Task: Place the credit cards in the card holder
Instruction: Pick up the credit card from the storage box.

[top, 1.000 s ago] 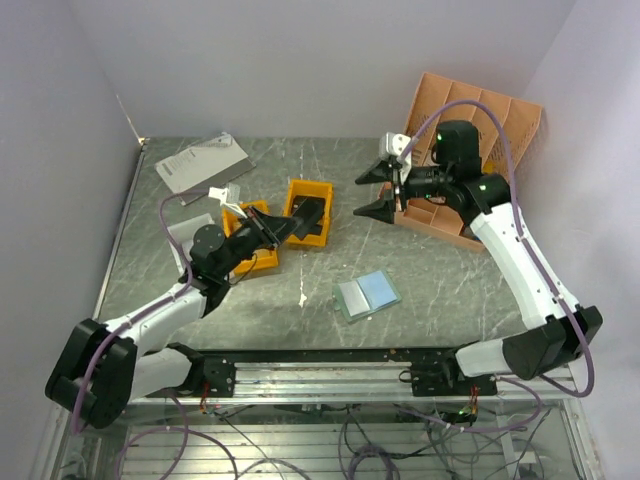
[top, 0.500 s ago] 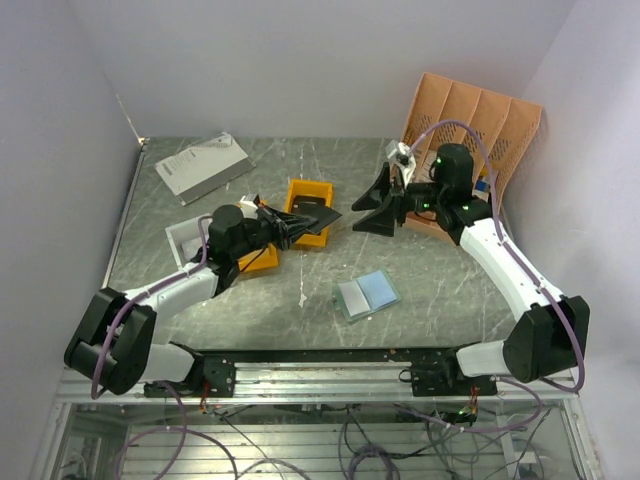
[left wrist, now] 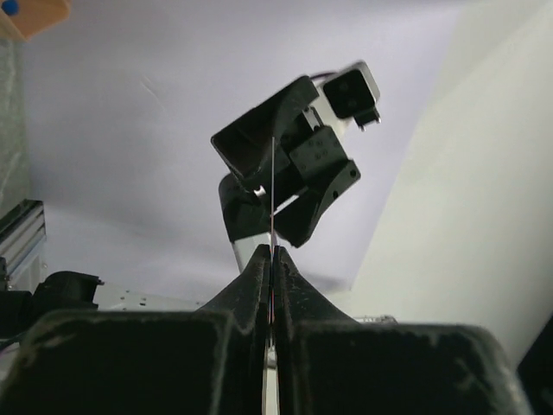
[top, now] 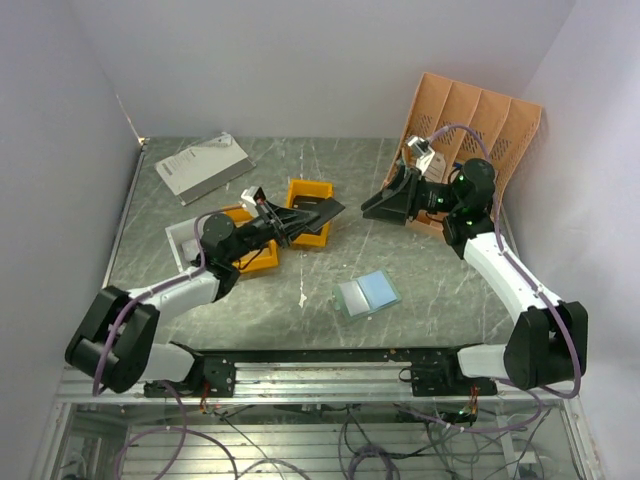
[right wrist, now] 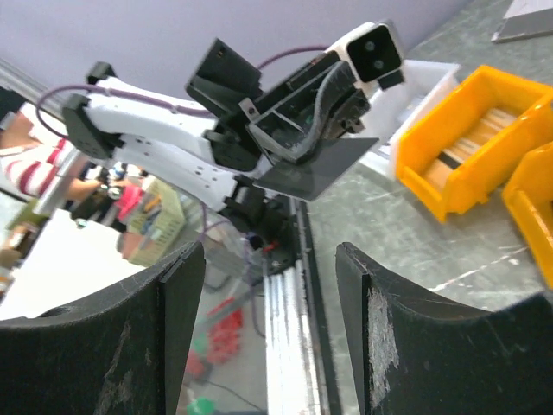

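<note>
We see the left claw (top: 289, 222) raised above the bench (top: 440, 290), its fingers pressed together on a dark credit card (top: 322, 209). The card sticks out past the tips toward the right arm. In the top view it overlaps the farther yellow bin (top: 308, 192). The nearer yellow bin (top: 252, 258) sits under the left wrist, with a white tray (top: 182, 238) just beside it.

From the left wrist camera we look along the card edge-on. It shows as a thin line rising out of the closed tips, with the right arm's dark claw body behind it.

The right claw (top: 383, 203) is also off the bench, its fingers spread wide with nothing between them. It points at the left claw and is apart from the card.

In the right wrist view, its two dark fingers (right wrist: 177, 294) frame the scene. The card's flat grey face hangs in the gap beyond them, pinched at one corner by the left claw.

The card holder (top: 367, 294) lies open and flat on the bench, near the front edge and between the two arms. It is well apart from both claws. One half looks grey and the other light blue.

A grey booklet (top: 200, 165) lies at the far left corner, and a peach organiser (top: 470, 115) leans at the far right, behind the right arm
</note>
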`<state>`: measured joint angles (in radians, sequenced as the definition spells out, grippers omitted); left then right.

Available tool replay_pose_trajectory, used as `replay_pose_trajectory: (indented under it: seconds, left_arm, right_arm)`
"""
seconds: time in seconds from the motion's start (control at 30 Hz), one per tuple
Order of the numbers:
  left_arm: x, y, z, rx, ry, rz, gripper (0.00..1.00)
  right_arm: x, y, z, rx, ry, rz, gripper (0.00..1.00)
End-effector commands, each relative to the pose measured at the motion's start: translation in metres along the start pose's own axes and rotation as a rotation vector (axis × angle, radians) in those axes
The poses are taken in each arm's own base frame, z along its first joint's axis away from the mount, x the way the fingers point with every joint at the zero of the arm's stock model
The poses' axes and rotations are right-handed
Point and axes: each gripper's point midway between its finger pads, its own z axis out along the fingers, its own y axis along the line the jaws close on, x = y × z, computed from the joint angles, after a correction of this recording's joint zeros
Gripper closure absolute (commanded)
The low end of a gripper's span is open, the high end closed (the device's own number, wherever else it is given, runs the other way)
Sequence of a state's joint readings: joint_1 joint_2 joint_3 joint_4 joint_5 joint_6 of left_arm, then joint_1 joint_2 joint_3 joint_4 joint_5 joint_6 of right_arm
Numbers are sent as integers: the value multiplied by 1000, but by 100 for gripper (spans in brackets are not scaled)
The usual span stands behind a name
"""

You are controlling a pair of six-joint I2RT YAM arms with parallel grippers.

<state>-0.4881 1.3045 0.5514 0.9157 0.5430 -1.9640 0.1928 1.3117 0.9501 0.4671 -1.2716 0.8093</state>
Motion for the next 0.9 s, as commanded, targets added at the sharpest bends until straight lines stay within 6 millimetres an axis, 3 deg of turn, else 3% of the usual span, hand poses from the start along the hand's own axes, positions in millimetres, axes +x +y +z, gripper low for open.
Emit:
replay_pose_trajectory:
  seconds: [0.0, 0.33, 0.6, 0.87]
  left_arm:
    - [32, -22, -7, 166, 158, 79, 93]
    - [63, -45, -6, 334, 276, 179, 93]
    - [35, -25, 7, 113, -11, 524, 93]
    - [38, -47, -6, 168, -162, 649, 93]
  right_arm:
    - [-19, 24, 5, -47, -13, 175, 38]
    - [-3, 32, 13, -49, 42, 266, 38]
    - [-10, 44, 18, -46, 52, 237, 38]
    - [-7, 52, 23, -85, 40, 258, 41]
